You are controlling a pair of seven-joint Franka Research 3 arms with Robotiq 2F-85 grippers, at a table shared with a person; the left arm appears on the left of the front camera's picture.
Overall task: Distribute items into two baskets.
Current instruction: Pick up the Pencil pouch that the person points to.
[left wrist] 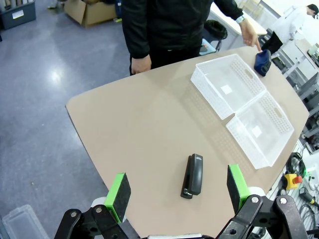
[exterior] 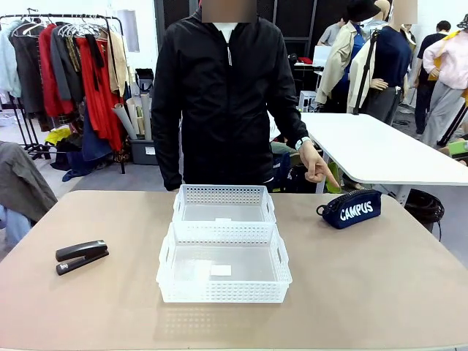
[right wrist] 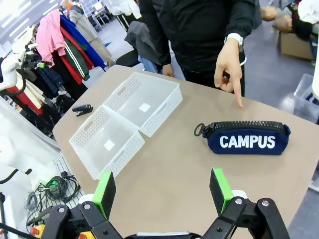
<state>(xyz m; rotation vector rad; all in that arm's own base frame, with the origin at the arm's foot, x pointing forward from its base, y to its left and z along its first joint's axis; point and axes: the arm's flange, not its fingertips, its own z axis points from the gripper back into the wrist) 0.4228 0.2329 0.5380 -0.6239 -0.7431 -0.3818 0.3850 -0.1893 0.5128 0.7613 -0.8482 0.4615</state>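
Pouch (exterior: 352, 209) (left wrist: 262, 62) (right wrist: 247, 138), navy with white CAMPUS lettering, lying on its long side on the right part of the worktop (exterior: 365, 292), well apart from both baskets. Directly beyond it, a person's hand (exterior: 316, 164) (right wrist: 229, 67) with index finger aimed down at it, tip close to the top edge but not touching; probably a cue to take it first. Stapler (exterior: 82, 256) (left wrist: 193, 175) (right wrist: 82, 109), black and closed, flat on the left part, likewise clear of the baskets. Near basket (exterior: 219, 294) (left wrist: 241, 144) (right wrist: 119, 159) and far basket (exterior: 223, 194) (left wrist: 207, 97) (right wrist: 162, 117) set one behind the other in the middle, sides touching, nothing in either. Seemingly laid out so that each arm has 1 item on its own side and a basket within reach. Left fingers (left wrist: 118, 191) spread wide and holding nothing, hanging high over the stapler's end of the worktop; right fingers (right wrist: 220, 186) equally wide and unladen, high over the pouch's end. Count: 2 baskets, 2 items (1 pouch, 1 stapler), 1 pointing hand, 2 pairs of fingers. Nothing sorted yet.
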